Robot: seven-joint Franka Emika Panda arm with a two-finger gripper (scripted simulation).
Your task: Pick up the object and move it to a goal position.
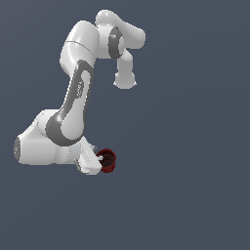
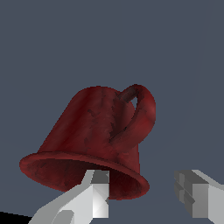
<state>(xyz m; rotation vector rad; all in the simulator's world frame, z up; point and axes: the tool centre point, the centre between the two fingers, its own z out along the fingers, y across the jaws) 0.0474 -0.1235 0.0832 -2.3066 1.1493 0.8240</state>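
One dark red mug [image 1: 107,161] sits at the end of the single white arm [image 1: 73,107], low in the exterior view, just to that view's right of the tool [image 1: 99,161]. In the wrist view the mug [image 2: 94,131] fills the middle, its flared rim toward the camera and its one loop handle [image 2: 142,109] on the side. One finger [image 2: 94,197] overlaps the rim; the other stands apart beside it. The tool is spread fairly wide; whether it actually grips the rim cannot be told.
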